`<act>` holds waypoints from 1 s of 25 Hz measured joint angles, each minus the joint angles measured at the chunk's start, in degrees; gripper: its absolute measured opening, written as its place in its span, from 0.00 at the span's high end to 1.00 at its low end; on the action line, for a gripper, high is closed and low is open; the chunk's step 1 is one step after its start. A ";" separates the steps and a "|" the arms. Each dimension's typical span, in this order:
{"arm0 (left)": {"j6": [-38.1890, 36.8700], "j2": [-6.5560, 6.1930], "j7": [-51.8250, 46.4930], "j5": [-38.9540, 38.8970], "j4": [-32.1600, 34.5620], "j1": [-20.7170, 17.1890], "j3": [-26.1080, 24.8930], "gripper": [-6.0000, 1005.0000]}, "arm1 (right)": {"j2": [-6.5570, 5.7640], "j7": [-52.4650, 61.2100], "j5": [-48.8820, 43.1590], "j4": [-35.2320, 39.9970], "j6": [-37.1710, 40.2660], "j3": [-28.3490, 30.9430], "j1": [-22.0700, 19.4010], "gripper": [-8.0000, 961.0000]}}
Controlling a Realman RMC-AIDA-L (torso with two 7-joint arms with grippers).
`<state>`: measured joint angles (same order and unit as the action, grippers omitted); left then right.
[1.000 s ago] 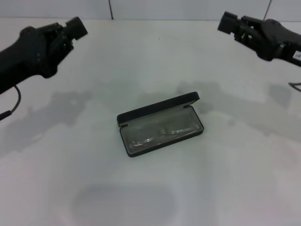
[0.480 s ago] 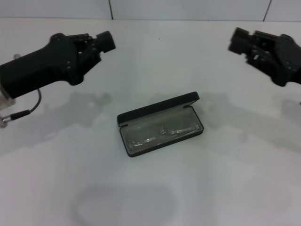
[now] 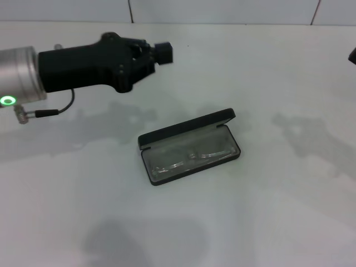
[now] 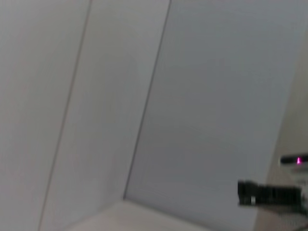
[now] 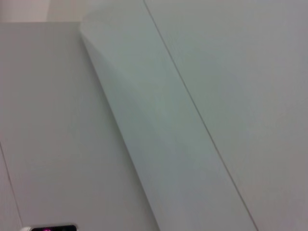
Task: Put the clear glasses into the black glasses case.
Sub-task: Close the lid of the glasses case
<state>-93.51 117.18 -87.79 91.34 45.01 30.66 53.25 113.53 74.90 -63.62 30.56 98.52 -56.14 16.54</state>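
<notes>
Mid-desk [image 3: 289,222]: black glasses case [image 3: 189,146] lies open, lid propped back, clear glasses [image 3: 192,157] already inside on the lining, so the placing looks done and only closing remains. Toward the far left edge, left gripper [image 3: 162,52] hovers above the desk, well apart from the case; its pincer is nearly closed. Right gripper is barely in view at the far right edge.

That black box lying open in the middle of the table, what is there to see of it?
It is the black glasses case, a slim rectangular hard shell with rounded corners, lying open and slightly askew on the white table. Its hinged lid stands up along the far long side, showing a grey lining. The clear glasses lie inside the tray, faint against the lining. Neither gripper touches it: the left gripper hovers above the table beyond the case, and only an edge of the right arm shows.
</notes>
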 joint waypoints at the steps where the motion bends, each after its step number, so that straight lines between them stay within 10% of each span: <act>1: 0.26 0.00 -0.41 1.54 0.15 0.71 0.00 0.94 | -0.11 -0.36 -0.11 -0.68 0.06 0.03 -0.21 0.93; 12: 7.29 1.20 -4.71 17.02 2.85 7.45 0.19 0.93 | -0.07 -2.92 -3.28 -3.80 0.80 -0.30 -1.02 0.94; 25: 15.71 2.45 -5.15 22.29 0.82 7.59 4.50 0.67 | 0.19 -3.01 -4.85 -3.65 0.89 -0.32 -0.12 0.93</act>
<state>-77.80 119.63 -92.94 113.63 45.83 38.25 57.76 113.72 71.89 -68.48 26.91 99.41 -56.46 16.42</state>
